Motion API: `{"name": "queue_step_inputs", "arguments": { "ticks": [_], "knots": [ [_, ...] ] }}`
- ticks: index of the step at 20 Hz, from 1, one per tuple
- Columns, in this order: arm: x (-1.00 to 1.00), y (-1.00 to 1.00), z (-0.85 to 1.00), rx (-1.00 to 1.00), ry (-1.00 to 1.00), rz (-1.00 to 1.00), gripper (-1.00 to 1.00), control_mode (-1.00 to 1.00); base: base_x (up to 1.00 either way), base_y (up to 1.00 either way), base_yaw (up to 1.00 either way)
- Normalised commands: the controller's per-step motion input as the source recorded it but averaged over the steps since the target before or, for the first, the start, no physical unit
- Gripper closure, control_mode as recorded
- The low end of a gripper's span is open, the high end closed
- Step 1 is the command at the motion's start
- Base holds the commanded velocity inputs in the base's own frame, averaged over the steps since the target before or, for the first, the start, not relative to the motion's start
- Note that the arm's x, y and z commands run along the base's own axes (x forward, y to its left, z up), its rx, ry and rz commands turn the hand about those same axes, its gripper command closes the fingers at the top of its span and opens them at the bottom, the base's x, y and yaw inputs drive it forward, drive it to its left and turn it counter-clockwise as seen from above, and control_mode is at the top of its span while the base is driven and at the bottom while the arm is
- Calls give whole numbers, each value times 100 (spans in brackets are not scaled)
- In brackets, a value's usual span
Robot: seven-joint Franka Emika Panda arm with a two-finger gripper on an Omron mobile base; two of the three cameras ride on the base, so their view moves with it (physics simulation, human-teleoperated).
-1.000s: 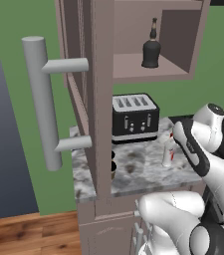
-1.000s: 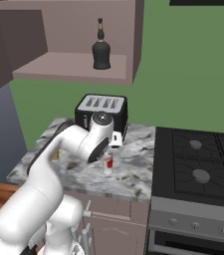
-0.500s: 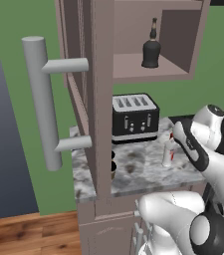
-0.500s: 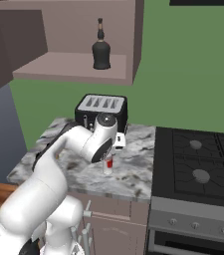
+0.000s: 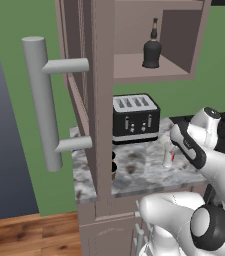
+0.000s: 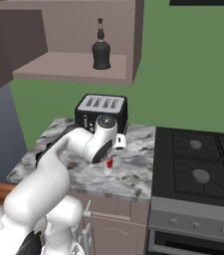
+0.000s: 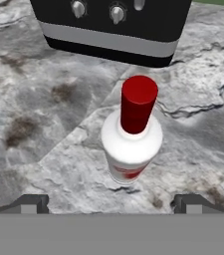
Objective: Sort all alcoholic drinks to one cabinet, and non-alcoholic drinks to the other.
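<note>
Red-capped and slim, the white bottle (image 7: 131, 135) stands upright on the marble bench (image 7: 44, 124), in front of the black toaster (image 7: 114, 24) and apart from it. The gripper (image 7: 111, 203) hovers on the near side of it with the jaws spread wide and holding nothing; the two dark fingertips (image 7: 31, 203) sit well to either side of the bottle, neither touching it.

Up in the open wall cabinet (image 5: 149, 72) the squat black bottle (image 5: 152, 49) already stands on the shelf, so this white one looks like the remaining alcoholic drink to join it. A small tan cup (image 5: 112, 168) sits on the bench behind the cabinet's open door (image 5: 86, 95) with its grey bar handle (image 5: 43, 102), largely hidden.

As for handling, the bottle is probably rigid glass: stiff, smooth and likely slippery, and tall and narrow enough to tip if nudged off-centre. The cap is a small, rounded target; the shoulder tapers and would let pads slide. The safer hold seems to be the straight body around the red label, jaws lowered evenly on both sides and closed squarely so it lifts without swinging.
</note>
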Motion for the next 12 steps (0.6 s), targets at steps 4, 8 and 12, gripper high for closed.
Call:
{"name": "queue_step_inputs", "arguments": {
  "ticks": [4,8,12],
  "knots": [
    [7,0,-7,-1,-2,0,-100,-100,0,0,0],
    [7,0,-9,-1,-1,0,-100,-100,0,0,0],
    [7,0,-10,0,0,0,-100,-100,0,0,0]
  ]
}}
